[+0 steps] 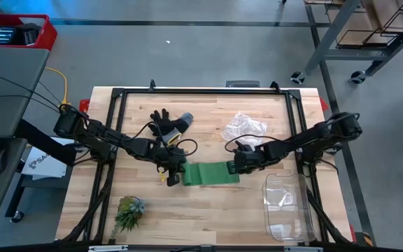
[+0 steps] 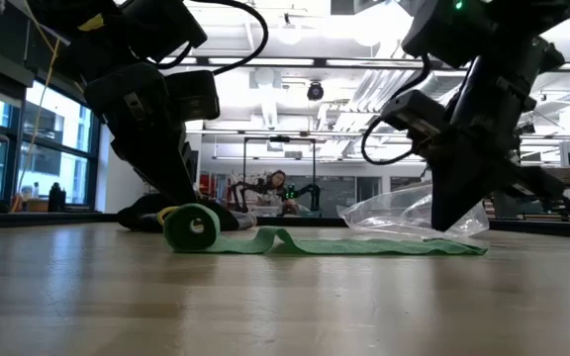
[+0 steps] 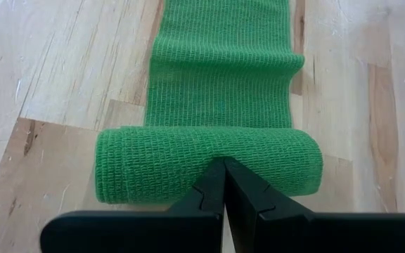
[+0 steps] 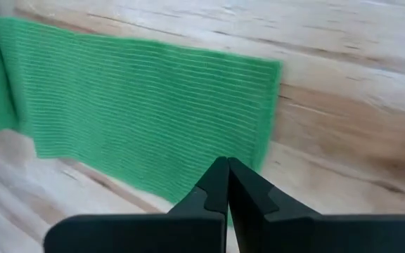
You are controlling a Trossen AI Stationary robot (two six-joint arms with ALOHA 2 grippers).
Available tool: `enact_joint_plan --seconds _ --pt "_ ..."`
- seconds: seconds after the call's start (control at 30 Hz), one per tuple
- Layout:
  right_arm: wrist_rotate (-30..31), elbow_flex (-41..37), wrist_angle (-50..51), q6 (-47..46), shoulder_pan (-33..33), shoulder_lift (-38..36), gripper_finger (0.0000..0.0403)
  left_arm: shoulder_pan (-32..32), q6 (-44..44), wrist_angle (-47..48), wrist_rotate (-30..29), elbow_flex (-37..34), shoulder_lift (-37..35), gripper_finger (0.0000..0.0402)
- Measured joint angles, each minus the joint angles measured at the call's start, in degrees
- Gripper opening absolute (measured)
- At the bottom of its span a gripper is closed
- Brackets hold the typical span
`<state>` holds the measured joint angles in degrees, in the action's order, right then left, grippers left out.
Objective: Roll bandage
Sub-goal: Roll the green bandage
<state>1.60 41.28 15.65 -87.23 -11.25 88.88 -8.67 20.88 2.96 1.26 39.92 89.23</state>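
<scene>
Green knitted fabric bandage (image 1: 210,174) lies mid-table, partly rolled, my left gripper (image 3: 223,167) closed and empty, still at the roll, while my right gripper (image 4: 227,169), also closed and empty, moves just above the flat tail.

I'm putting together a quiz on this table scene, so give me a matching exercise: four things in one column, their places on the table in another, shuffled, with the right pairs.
Things:
1. bandage
2. plant tuft
3. glove
4. clear tray

Places:
A. near right corner of the table
B. behind the left arm's wrist
C. between the two grippers
D. near left part of the table

Pairs: 1-C, 2-D, 3-B, 4-A
</scene>
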Motion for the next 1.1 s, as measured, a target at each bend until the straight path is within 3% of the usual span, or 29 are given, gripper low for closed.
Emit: enact_joint_plan --seconds 0.27,0.83,1.1 --pt "-2.5 0.2 4.7 0.6 0.0 2.4 0.0000 0.0 1.5 0.1 0.1 0.0 0.0 0.0000" --pt "-0.9 0.0 6.7 0.0 0.0 -1.7 0.0000 0.0 0.8 0.5 1.5 0.0 -0.1 0.0000" --pt "-0.5 0.0 6.8 0.1 0.0 -1.7 0.0000 0.0 -0.2 2.2 1.3 0.0 -4.1 0.0000"
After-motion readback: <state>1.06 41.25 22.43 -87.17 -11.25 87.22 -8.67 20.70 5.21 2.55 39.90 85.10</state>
